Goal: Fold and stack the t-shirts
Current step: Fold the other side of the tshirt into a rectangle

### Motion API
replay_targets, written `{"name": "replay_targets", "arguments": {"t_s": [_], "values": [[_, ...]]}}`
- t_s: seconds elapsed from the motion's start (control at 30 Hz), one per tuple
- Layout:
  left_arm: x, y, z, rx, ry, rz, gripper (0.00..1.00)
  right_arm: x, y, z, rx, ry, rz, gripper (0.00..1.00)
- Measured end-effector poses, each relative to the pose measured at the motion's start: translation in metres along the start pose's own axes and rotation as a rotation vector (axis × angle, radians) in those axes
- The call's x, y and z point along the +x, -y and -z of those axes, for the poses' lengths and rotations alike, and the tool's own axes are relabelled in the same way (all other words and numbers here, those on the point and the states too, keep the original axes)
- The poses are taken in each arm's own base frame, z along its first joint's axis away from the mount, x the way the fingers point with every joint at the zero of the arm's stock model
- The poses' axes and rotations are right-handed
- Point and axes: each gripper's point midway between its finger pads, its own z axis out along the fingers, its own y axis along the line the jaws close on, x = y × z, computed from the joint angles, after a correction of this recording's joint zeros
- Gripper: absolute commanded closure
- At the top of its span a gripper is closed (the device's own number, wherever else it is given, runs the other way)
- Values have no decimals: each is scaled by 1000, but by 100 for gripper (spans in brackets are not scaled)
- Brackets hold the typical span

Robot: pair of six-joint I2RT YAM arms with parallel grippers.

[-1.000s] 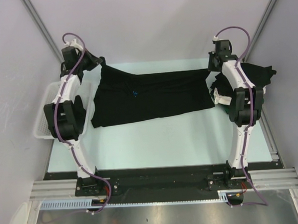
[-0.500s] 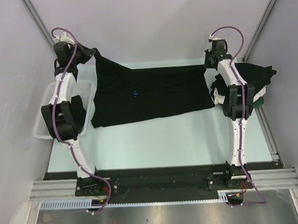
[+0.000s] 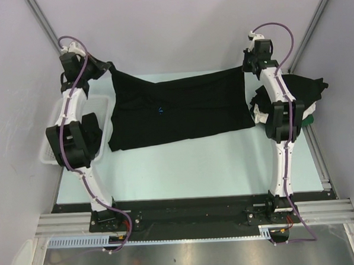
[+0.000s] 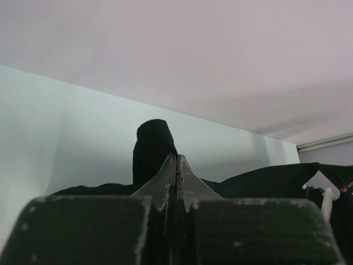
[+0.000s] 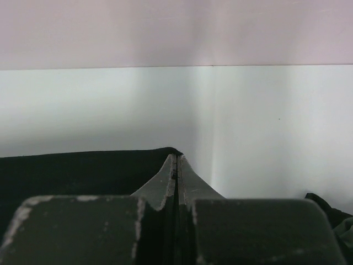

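My left tool [image 4: 176, 160] and right tool [image 5: 176, 159] each pinch closed on a far corner of the black t-shirt [image 3: 176, 115] — near half lying on the surface [image 3: 185, 167]. I'd draw the 2 corners forward level, edge taut.

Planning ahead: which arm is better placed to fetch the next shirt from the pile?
Right, probably: the pile lies close to the right gripper, far from the left gripper. Both are shut on far corners of the spread shirt.

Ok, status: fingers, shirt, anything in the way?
Left fingers, right fingers shut on far corners of black t-shirt. Far edge lifted, rest on table. Shirt pile at right, white basket at left.
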Motion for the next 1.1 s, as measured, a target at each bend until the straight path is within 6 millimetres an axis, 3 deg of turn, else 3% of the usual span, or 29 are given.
{"name": "replay_targets", "arguments": {"t_s": [0.13, 0.33, 0.57, 0.83, 1.1], "values": [[-3, -5, 15, -14, -8, 9, 100, 4, 2, 0, -1, -10, -3, 100], [-12, 4, 35, 6, -4, -2, 100, 8, 11, 3, 4, -22, -12, 100], [7, 9, 52, 16, -66, 7, 100, 14, 11, 14, 9, -46, -15, 100], [19, 6, 58, 2, -109, 15, 100, 9, 13, 20, 9, -43, -23, 100], [40, 11, 85, -17, -153, 40, 100, 33, 15, 32, 29, -148, -69, 100]]}}
